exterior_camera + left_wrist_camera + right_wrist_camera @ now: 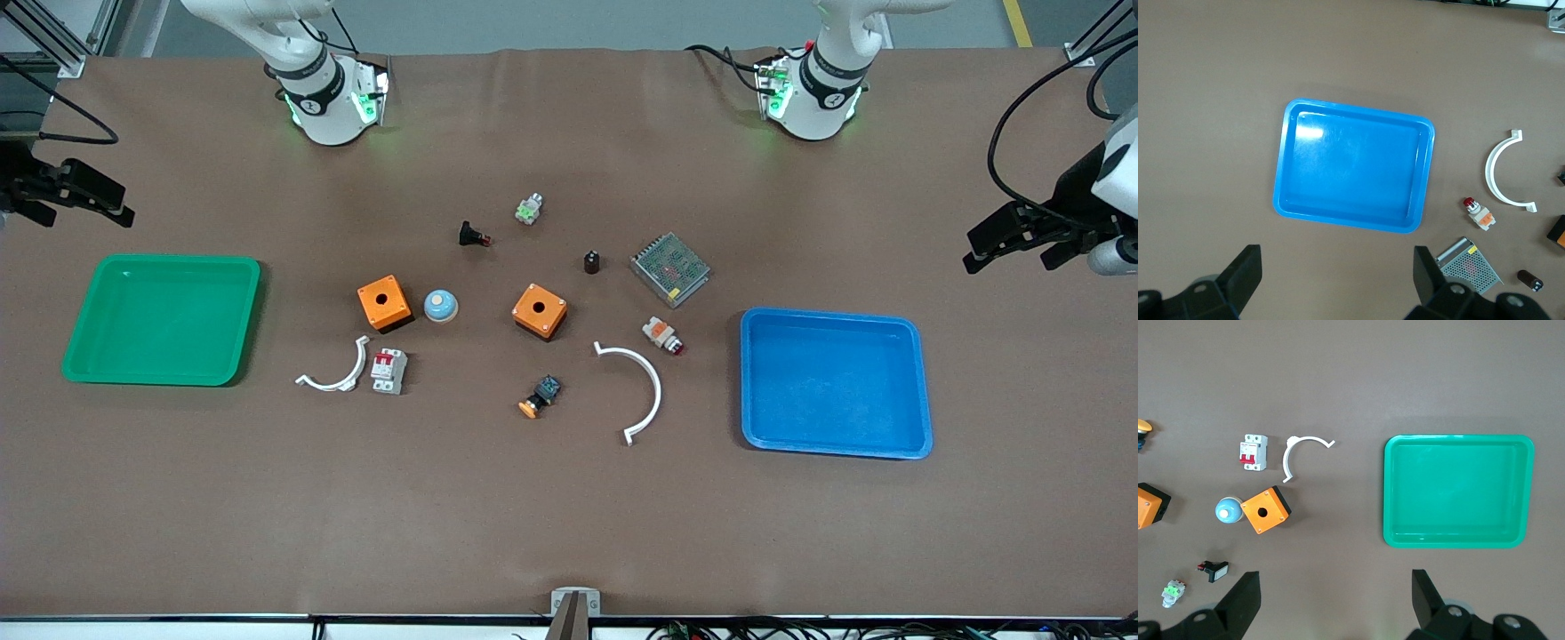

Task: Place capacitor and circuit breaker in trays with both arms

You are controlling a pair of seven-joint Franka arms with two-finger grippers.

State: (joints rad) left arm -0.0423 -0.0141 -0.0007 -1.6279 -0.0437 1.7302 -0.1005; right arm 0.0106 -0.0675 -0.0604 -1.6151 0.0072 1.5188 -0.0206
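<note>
Both end effectors hang with fingers spread wide and hold nothing. In the front view the left end effector (1013, 242) sits at the right edge of the frame, above the blue tray (920, 391); the right end effector (84, 197) sits at the left edge, above the green tray (249, 302).

Neither part has been picked up yet, so reaching is the step in hand. The capacitor (591, 261) stands upright just above the frame's centre, between the metal mesh box (669, 268) and an orange box (540, 311), apart from both. It suits the left arm. Being so small, it likely needs a straight drop from overhead with the fingers centred, or it may tip.

The circuit breaker (388, 370) lies lower left of centre, just beside a white curved clip (342, 373). For the right arm, closing across the breaker's narrow sides should avoid catching the clip.
</note>
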